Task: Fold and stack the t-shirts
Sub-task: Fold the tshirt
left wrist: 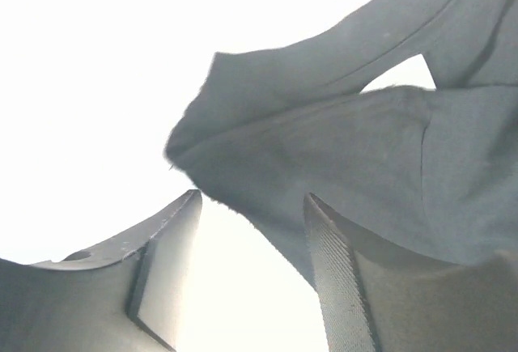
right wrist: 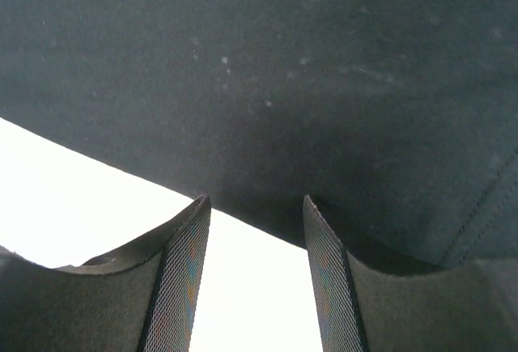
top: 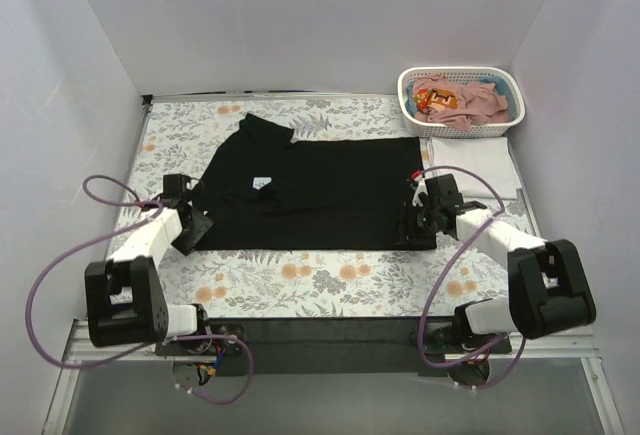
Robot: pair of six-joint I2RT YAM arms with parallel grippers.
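A large black t-shirt [top: 320,193] lies spread flat on the floral-print cloth, its small white neck label [top: 261,184] showing. My left gripper [top: 196,218] is low at the shirt's left side by a sleeve; in the left wrist view the gripper [left wrist: 252,198] stands open, with a rumpled fold of the black t-shirt [left wrist: 340,150] at the fingertips. My right gripper [top: 414,221] is at the shirt's near right corner. In the right wrist view that gripper [right wrist: 255,200] is open with the hem of the black t-shirt [right wrist: 267,85] just past its tips. Nothing is pinched.
A white t-shirt [top: 475,160] lies folded at the right of the table. Behind it stands a white slotted basket [top: 461,127] holding dusty-pink t-shirts [top: 470,98]. The floral cloth [top: 300,280] covers the table, with white walls on three sides.
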